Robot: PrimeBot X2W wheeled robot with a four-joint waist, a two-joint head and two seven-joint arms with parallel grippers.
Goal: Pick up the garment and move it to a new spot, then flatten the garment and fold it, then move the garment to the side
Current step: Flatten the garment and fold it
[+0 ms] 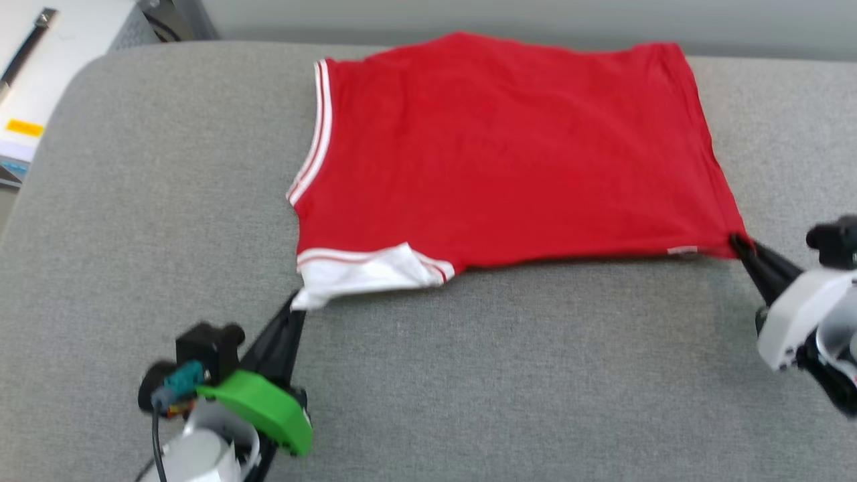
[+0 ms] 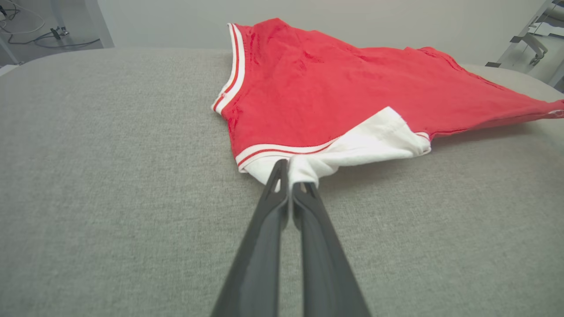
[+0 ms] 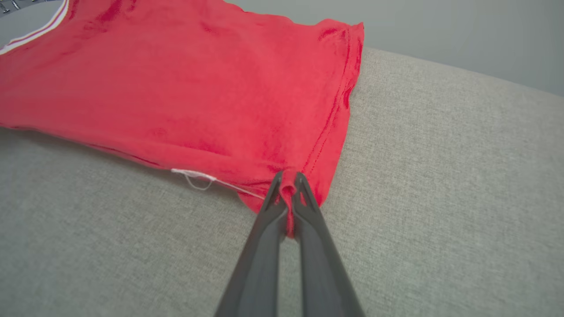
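The garment [image 1: 509, 154], a red jersey with a white sleeve and red-and-white striped trim, lies spread on the grey cushion, plain red side up. My left gripper [image 1: 299, 302] is shut on the tip of the white sleeve [image 2: 352, 143] at the near left corner. In the left wrist view the left gripper [image 2: 291, 176] pinches a bunch of white cloth. My right gripper [image 1: 736, 239] is shut on the red hem corner at the near right. In the right wrist view the right gripper [image 3: 288, 182] has a fold of the garment [image 3: 198, 88] between its fingers.
The grey cushioned surface [image 1: 469, 375] stretches wide in front of the garment and to its left. A white box [image 1: 47, 60] with a yellow label stands past the far left corner. The cushion's far edge runs just behind the garment.
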